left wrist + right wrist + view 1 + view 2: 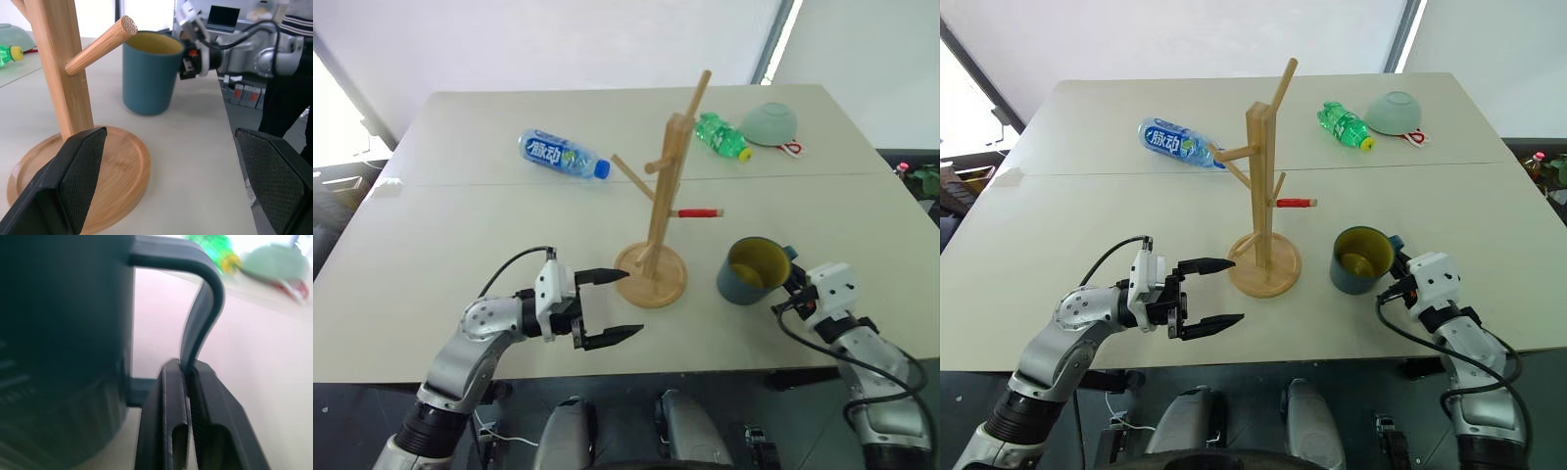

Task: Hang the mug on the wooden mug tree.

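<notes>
at the near edge of the pale beige table the two arms reach in from either side; the left gripper, on its silver arm with black fingers, points sideways toward the middle of the table, its jaws spread wide and holding nothing; its upper fingertip lies just at the rim of the round disc base of the light wooden mug tree, while the lower finger hangs over bare tabletop near the table's edge; on the robot's right side the right gripper has its two black fingers pressed together on the lower part of the loop handle of the dusty-blue ceramic mug, so the thin handle strap is pinched between the pads; the mug stands upright on the table, its yellow-green inside showing, just beside the tree's base on the right and apart from it, with the handle turned toward the right arm; the mug tree stands upright between the two grippers, a tall square post with slanted pegs, one peg tipped in red pointing toward the mug's side, all pegs bare; farther back, left of the post, a clear plastic bottle with a blue label and blue cap lies on its side; behind the tree to the right lies a green plastic bottle with a yellow cap, and just beside it, near the far edge, a pale green bowl rests upside down.
</notes>
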